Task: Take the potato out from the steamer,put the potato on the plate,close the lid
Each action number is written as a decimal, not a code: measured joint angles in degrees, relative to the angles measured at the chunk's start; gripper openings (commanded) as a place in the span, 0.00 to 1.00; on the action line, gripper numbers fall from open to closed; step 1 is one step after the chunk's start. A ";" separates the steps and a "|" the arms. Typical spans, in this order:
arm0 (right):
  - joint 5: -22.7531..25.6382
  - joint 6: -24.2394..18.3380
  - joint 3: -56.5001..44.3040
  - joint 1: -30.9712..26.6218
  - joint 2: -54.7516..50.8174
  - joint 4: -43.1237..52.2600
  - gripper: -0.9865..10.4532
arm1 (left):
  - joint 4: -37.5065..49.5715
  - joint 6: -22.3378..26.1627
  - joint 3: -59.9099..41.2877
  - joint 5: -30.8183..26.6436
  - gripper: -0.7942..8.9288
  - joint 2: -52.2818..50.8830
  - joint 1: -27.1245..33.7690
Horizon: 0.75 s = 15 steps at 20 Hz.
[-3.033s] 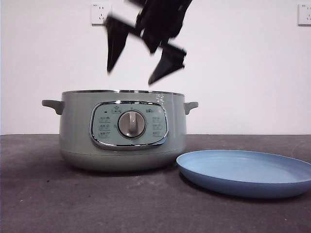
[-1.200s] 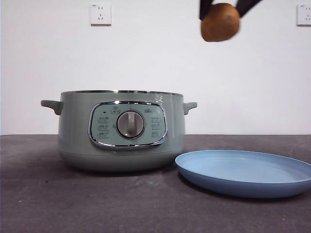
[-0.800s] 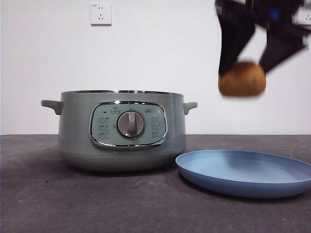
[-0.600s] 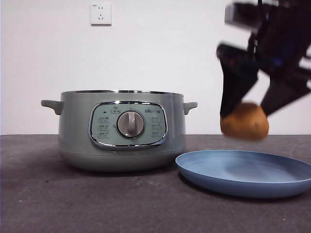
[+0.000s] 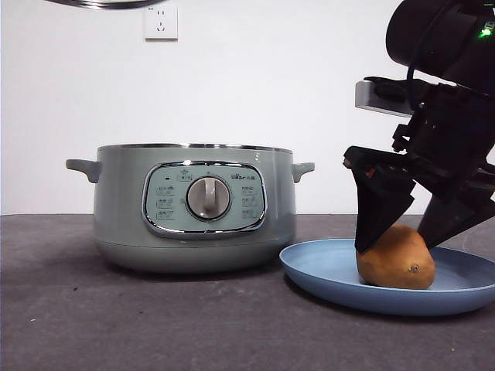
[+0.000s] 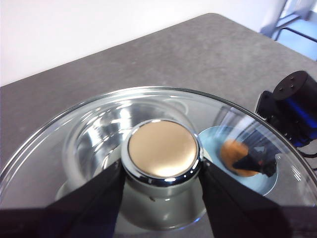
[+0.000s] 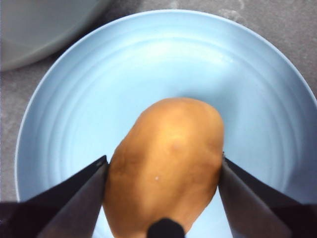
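The orange-brown potato (image 5: 396, 261) lies on the light-blue plate (image 5: 325, 272), right of the steamer (image 5: 193, 232). My right gripper (image 5: 401, 241) is shut on the potato, one jaw on each side, as the right wrist view shows (image 7: 163, 168) with the potato (image 7: 166, 158) over the plate (image 7: 163, 54). My left gripper (image 6: 162, 171) is shut on the knob (image 6: 162, 148) of the glass lid (image 6: 54, 148), held high above the open steamer. Only the lid's chrome rim (image 5: 100, 3) shows in the front view, at the top left.
A white wall with two sockets (image 5: 160, 22) stands behind the dark grey table (image 5: 155, 325). The steamer's wall (image 7: 39, 25) stands close beside the plate. The right arm (image 6: 290, 106) shows in the left wrist view.
My right gripper has come down with the potato from above the plate until the potato rests on it. The lid's rim has come into view at the top left.
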 measured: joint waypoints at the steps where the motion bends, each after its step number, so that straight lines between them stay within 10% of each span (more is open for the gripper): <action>1: 0.00 0.00 0.00 0.00 0.00 0.00 0.51 | 1.84 0.07 0.00 0.28 0.07 1.88 -0.48; 15: 0.04 0.63 2.75 -1.55 -12.83 -7.34 0.61 | 19.54 6.60 0.00 0.02 0.07 27.61 -3.82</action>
